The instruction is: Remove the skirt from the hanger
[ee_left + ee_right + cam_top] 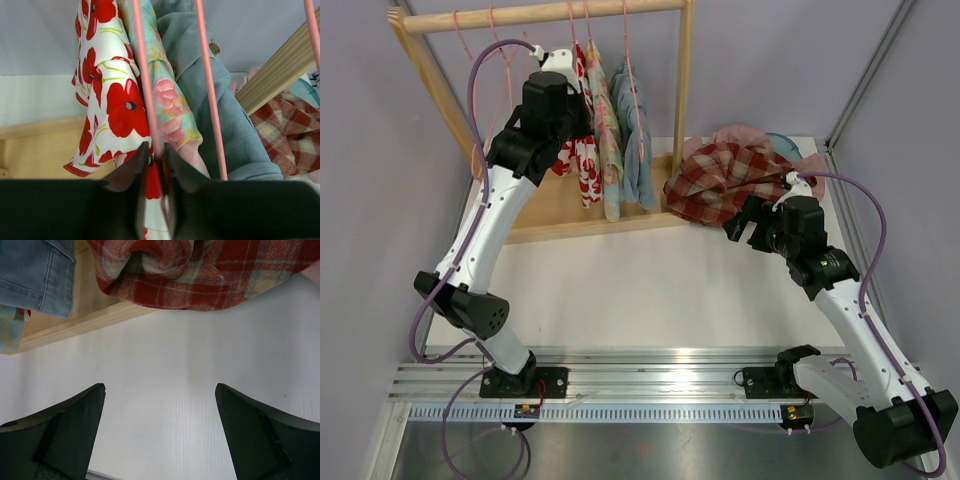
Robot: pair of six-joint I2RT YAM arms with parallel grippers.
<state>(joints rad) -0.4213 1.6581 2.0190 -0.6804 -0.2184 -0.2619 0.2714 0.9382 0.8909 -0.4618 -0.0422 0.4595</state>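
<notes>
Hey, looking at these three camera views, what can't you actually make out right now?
Left wrist view: how the poppy-print skirt fastens to the pink hanger that the left gripper pinches, cut off by the top edge.
Top view: that grip, hidden behind the left arm's wrist.
Right wrist view: most of the plaid garment, cut off by the top edge.

Skirt [587, 175] leftmost on the rack [540, 17] at back left, clothes heap [730, 175] on the table [650, 290] just right of it.
</notes>
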